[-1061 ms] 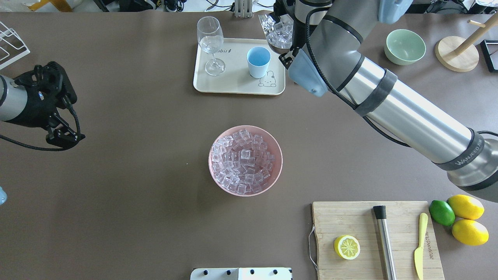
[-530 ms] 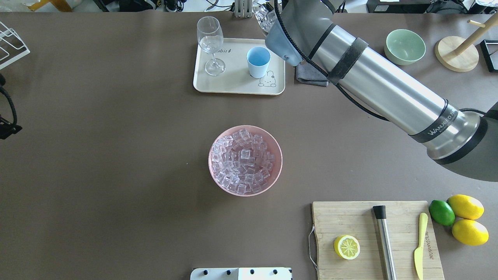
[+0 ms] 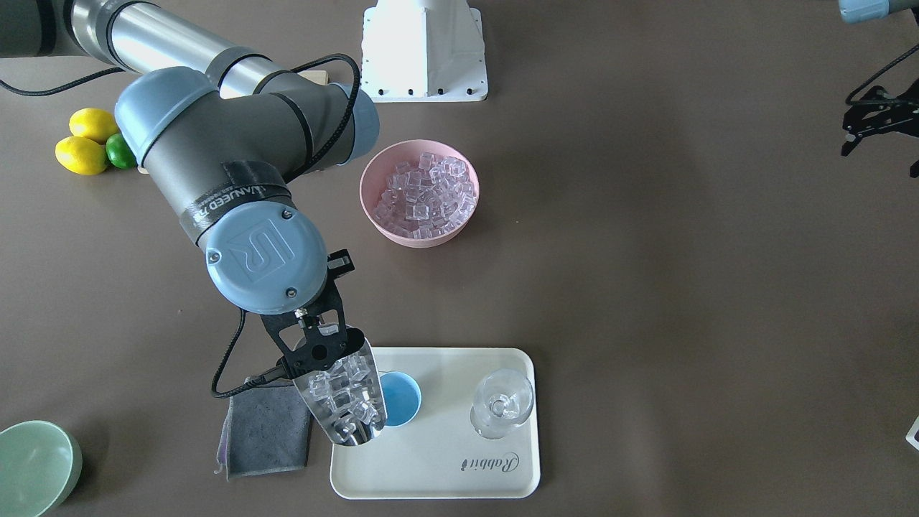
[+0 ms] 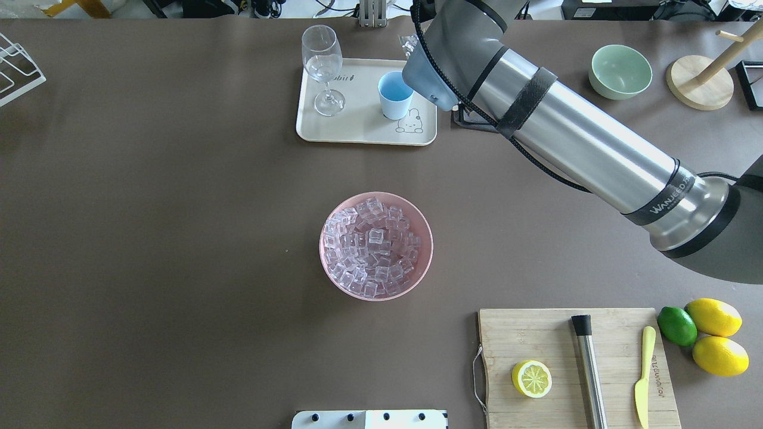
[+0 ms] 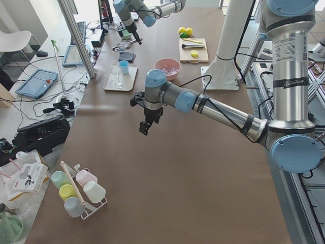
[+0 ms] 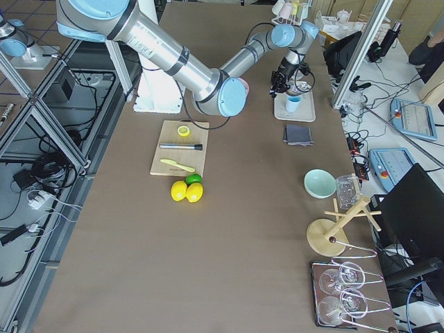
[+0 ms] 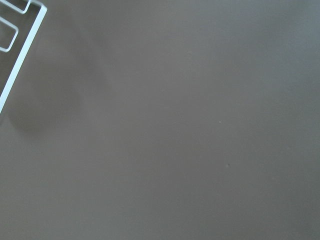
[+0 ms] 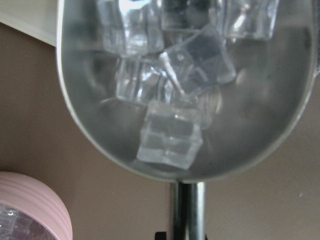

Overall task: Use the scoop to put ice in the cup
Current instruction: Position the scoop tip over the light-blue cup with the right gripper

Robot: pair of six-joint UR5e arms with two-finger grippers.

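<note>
- The brown table (image 4: 179, 238) carries a cream tray (image 3: 459, 474) near its edge farthest from the robot.
- The right arm (image 4: 584, 149) reaches across the table to the tray, its wrist above the tray's side on the robot's right.
- The pink bowl (image 3: 367, 188) stands well apart from the tray, toward the robot, piled with ice (image 3: 427, 194).
- A grey cloth (image 3: 266, 431) lies just beside the tray, on the robot's right.
- The right gripper (image 3: 321, 343) is clamped on the handle of the scoop (image 3: 344, 402), above that same tray edge.
- The scoop's trough hangs over the tray and hides part of the cup's rim; several clear cubes (image 8: 170, 135) lie in it.
- The cup (image 3: 402, 398) stands upright on the tray, on the half nearer the cloth, a stemmed glass (image 3: 502, 402) beside it.
- The left gripper (image 3: 879, 118) hangs far from the tray on the robot's left; its fingers are wide apart.
</note>
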